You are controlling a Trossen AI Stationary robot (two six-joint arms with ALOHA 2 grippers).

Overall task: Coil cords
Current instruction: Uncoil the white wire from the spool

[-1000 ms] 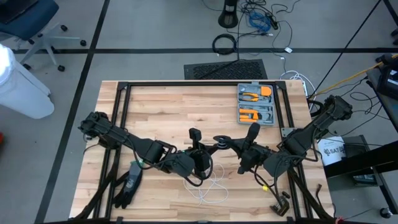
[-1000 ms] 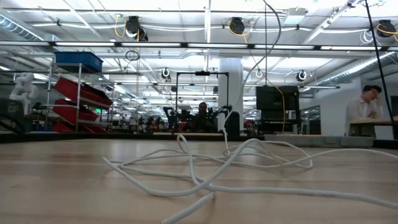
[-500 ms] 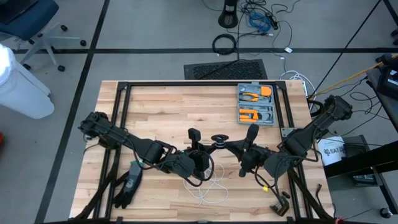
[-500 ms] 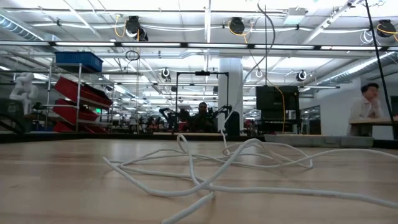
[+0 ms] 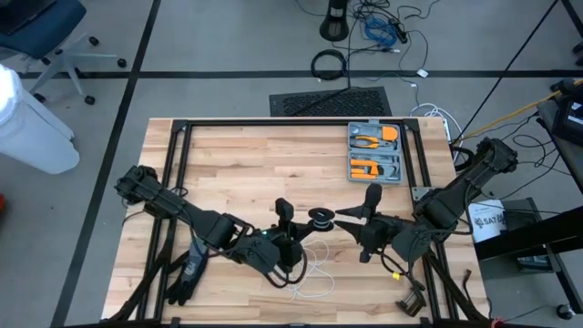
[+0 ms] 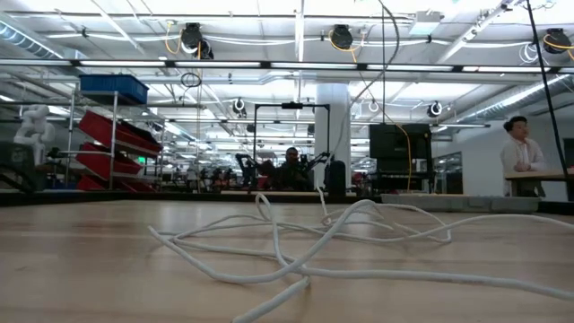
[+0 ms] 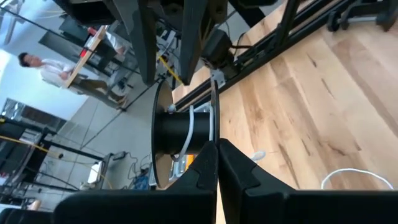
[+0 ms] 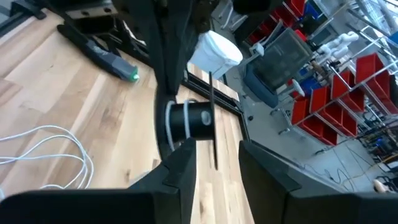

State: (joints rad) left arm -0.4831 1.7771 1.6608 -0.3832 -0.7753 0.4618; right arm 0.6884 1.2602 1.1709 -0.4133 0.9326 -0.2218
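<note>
Winding is under way: the left pincer [image 5: 284, 211], clenched on the spool [image 5: 320, 218] at frame centre, needs the released right pincer [image 5: 370, 197] to grip it again and take it over next.

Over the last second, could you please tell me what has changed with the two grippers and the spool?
The right gripper has opened its fingers and let go of the spool, easing slightly away. The left gripper has stayed shut on the spool, and its arm has shifted a little toward the table's near edge. The loose white cord on the table and the orange tool case lie as before.
</note>
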